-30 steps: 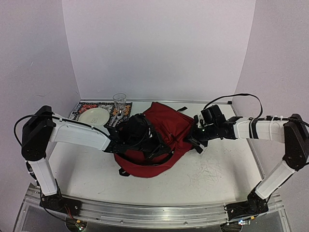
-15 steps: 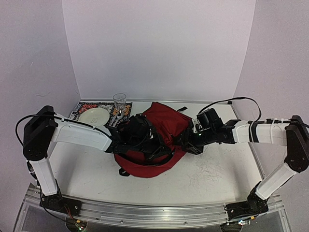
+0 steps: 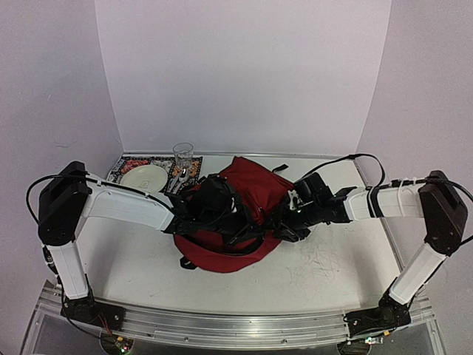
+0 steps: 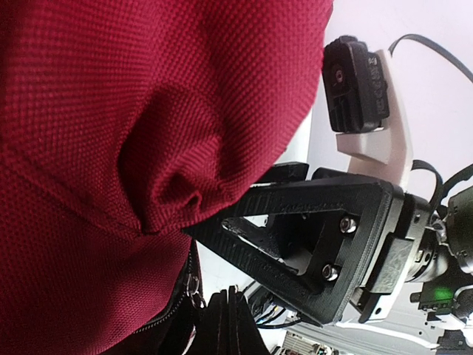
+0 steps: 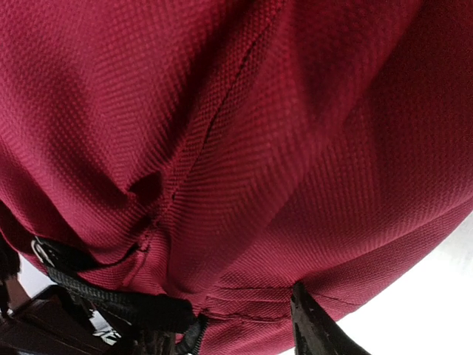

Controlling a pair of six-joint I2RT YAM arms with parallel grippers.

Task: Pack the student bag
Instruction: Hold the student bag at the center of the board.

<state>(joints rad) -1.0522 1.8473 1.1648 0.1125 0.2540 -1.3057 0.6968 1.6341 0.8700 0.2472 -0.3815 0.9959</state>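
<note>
The student bag [image 3: 251, 188], dark red with black zips and straps, lies in the middle of the table. My left gripper [image 3: 222, 216] rests on its left side. In the left wrist view its fingers [image 4: 225, 325] are pressed together beside a black zip pull [image 4: 194, 285]; I see nothing between them. My right gripper [image 3: 284, 220] pushes into the bag's right side. Its black finger [image 4: 310, 237] touches a pucker in the cloth. In the right wrist view red fabric [image 5: 244, 148] fills the frame and bulges between the parted jaws; one fingertip [image 5: 314, 325] shows at the bottom.
At the back left a patterned mat [image 3: 120, 167] carries a pale plate [image 3: 144, 177] and a clear glass [image 3: 183, 155]. A black strap end [image 3: 278, 167] lies behind the bag. White walls close off the back and both sides.
My right arm has moved left onto the bag and its jaws have parted from shut. The left gripper has stayed shut in place.
</note>
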